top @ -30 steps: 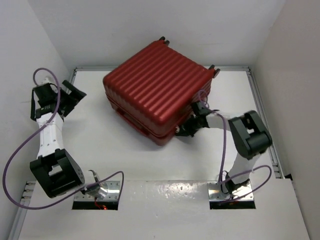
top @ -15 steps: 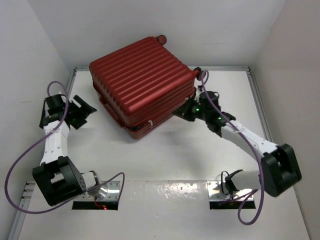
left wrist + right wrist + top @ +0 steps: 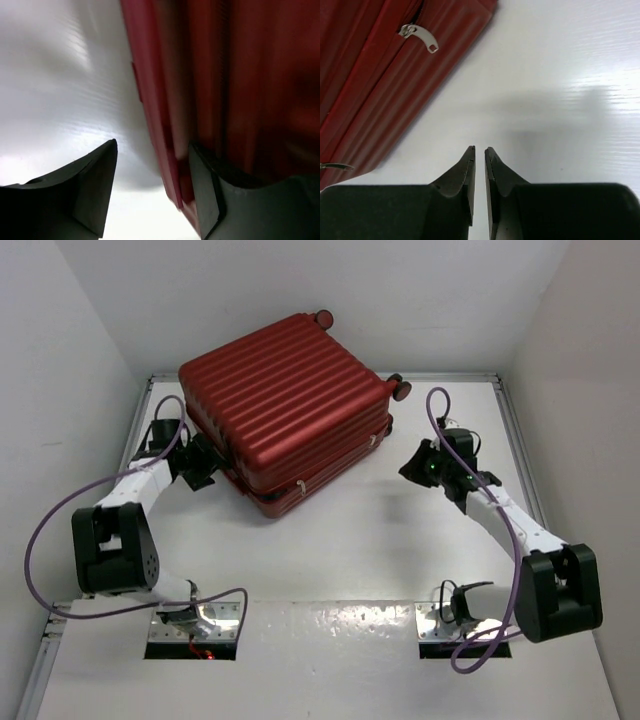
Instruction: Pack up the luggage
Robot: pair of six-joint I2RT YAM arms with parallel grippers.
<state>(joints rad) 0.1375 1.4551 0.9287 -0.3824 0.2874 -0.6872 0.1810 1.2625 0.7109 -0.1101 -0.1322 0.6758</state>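
Observation:
The luggage (image 3: pixel 285 395) is a large dark red ribbed suitcase, closed, lying flat at the back centre-left of the table. My left gripper (image 3: pixel 200 462) is open at its left side; in the left wrist view (image 3: pixel 153 145) the suitcase's lower rim (image 3: pixel 160 125) runs between the jaws, and the right finger (image 3: pixel 205 190) lies against the shell. My right gripper (image 3: pixel 412 468) is shut and empty, apart from the suitcase, over bare table to its right (image 3: pixel 480 149). A silver zipper pull (image 3: pixel 420 37) shows on the suitcase's side (image 3: pixel 370 80).
Two black wheels (image 3: pixel 322 317) (image 3: pixel 402 389) stick out at the suitcase's far end. White walls close in the table on the left, back and right. A metal rail (image 3: pixel 525 460) runs along the right edge.
The suitcase slid left and back, then stopped. My right gripper has drawn back from its right side. My left gripper has moved in to its left side.

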